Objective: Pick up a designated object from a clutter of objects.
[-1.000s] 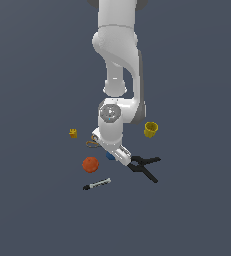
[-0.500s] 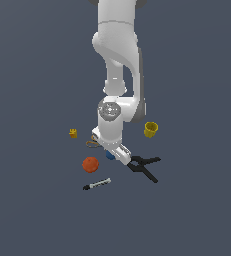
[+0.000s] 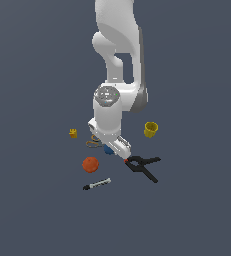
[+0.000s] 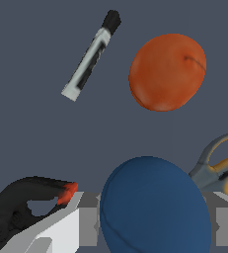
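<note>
1. Gripper [image 4: 152,227]: we find it rising with the blue ball [image 4: 155,207] in its grip. Its jaws are closed, one finger [image 4: 88,225] on each side of the ball, holding it.
2. Blue ball, designated object: it is being lifted off the floor between the fingers, mostly hidden under the hand in the exterior view [image 3: 108,149].
3. Risk, as we judge it: a round ball may squirt out if the fingers have closed off-centre or too high on it.
4. Scissors [image 4: 219,168]: just beside the blue ball, handles close to one finger; we think that finger could snag them.
5. Black clamp [image 4: 21,207]: near the blue ball on the opposite side, its red tip by the other finger.
6. Orange ball [image 4: 167,71]: near the blue ball, apart from it.
7. Marker [image 4: 91,57]: beyond the orange ball, well clear.
8. Yellow cup [image 3: 150,129] and small yellow block [image 3: 73,133]: well apart from the blue ball.
</note>
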You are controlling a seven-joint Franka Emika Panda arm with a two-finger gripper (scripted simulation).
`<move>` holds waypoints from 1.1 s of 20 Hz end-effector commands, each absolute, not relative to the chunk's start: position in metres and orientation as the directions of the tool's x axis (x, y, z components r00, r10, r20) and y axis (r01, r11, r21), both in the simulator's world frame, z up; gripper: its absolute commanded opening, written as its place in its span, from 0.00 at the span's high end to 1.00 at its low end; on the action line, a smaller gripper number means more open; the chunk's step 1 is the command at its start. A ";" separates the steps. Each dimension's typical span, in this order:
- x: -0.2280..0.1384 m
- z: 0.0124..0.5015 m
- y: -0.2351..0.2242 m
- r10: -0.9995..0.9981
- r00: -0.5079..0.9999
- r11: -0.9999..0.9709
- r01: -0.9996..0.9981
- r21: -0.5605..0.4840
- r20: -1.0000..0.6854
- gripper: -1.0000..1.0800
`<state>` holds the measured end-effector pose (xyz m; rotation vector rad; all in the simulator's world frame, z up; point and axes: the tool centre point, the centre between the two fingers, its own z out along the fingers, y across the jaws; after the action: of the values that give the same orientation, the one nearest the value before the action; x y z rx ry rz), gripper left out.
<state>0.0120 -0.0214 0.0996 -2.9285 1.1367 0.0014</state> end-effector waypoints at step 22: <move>0.029 0.332 -0.045 -0.675 0.738 -0.738 -0.675 0.000 0.000 1.00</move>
<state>0.0285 -0.0439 0.3206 -2.9279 1.1386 -0.0017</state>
